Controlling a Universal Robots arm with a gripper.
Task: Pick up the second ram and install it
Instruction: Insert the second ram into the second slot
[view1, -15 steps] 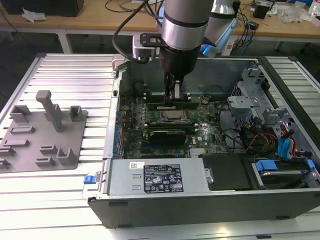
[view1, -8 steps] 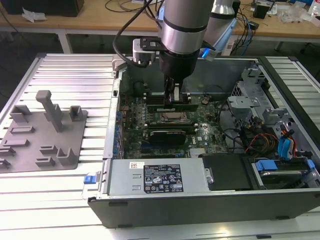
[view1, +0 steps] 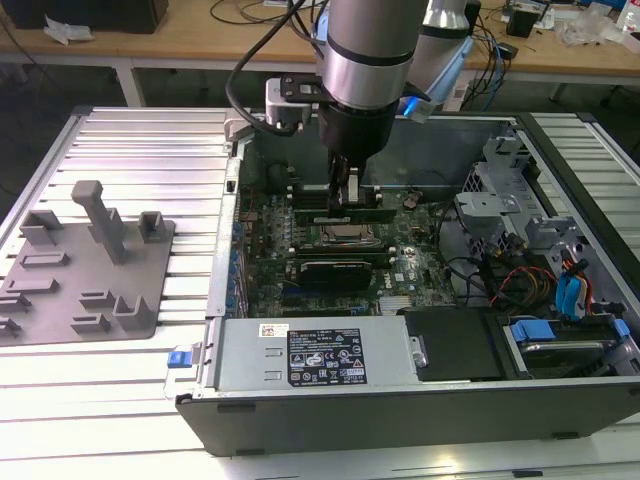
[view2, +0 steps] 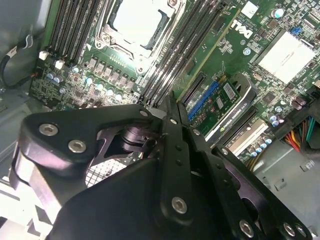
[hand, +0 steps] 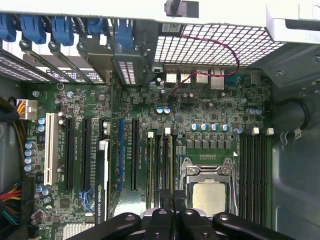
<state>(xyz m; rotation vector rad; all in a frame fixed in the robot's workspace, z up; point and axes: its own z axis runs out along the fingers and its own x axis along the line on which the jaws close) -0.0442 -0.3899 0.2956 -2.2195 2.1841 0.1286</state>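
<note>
My arm reaches down from the top centre of the exterior view into an open computer case that fills the middle and the exterior view's right. My gripper hangs upright over the motherboard, just above centre frame. Its two fingers are drawn almost together, pinched on the top edge of the second ram. The ram is a long, narrow strip standing on edge, running across the frame directly under my fingertips.

The ram hangs in the air above the memory slots on the processor socket's near side. On the socket's near side lies the black expansion card, apart from my fingers. A silver power supply box runs along the case's front wall, in the lower middle of the frame.

On the exterior view's left, well apart from the case, the grey holder tray rests flat on the ribbed metal table, its posts upright.

In both wrist views my gripper shows its black fingers with only a thin slit between them, aimed at the slots beside the socket.
</note>
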